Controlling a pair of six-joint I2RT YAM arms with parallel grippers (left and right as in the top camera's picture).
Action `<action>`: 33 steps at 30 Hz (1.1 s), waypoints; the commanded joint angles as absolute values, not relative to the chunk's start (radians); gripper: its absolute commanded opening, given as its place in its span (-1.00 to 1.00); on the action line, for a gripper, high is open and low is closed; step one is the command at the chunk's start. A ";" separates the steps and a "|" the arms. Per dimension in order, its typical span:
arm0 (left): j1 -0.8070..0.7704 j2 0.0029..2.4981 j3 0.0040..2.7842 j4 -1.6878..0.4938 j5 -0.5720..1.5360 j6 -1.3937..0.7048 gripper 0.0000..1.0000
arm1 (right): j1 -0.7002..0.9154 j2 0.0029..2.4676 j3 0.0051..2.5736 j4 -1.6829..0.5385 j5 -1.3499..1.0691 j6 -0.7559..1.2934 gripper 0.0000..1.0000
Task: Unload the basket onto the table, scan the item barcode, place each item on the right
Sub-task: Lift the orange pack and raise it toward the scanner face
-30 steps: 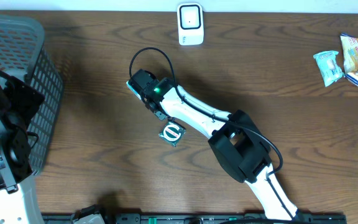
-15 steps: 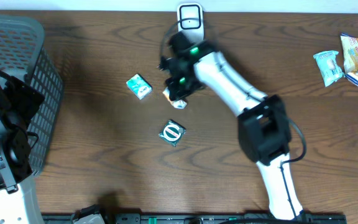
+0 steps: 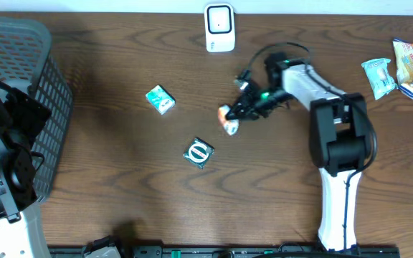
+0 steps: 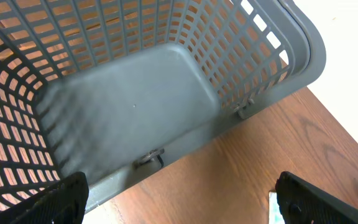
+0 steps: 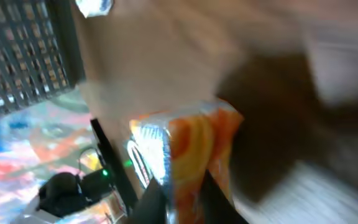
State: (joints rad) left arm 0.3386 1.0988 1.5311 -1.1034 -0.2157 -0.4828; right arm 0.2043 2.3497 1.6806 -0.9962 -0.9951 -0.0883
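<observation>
One orange packet (image 3: 227,122) is sitting pinched in your right gripper (image 3: 236,113), probably for facing its barcode to the scanner (image 3: 219,29), while your left gripper (image 4: 188,200) is hovering wide open.

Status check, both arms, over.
Left gripper open, over the basket. Right gripper shut on orange packet, lower right of scanner. Nothing between packet and scanner.

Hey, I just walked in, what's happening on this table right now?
The right gripper holds a small orange and white packet over the middle of the wooden table, short of the white barcode scanner at the far edge. The left gripper hangs open over the grey plastic basket. A light green packet and a dark green square packet lie loose nearby.
</observation>
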 commanded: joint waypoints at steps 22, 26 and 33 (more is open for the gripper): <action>0.342 1.099 1.533 -1.107 -0.221 -0.492 0.90 | 0.139 2.347 1.869 -1.223 -0.649 -0.169 0.09; 0.342 1.099 1.533 -1.107 -0.221 -0.492 0.90 | 0.184 2.347 1.859 -1.194 -0.626 -0.161 0.15; 0.342 1.099 1.533 -1.107 -0.221 -0.492 0.90 | 0.241 2.347 1.831 -1.134 -0.503 -0.044 -0.34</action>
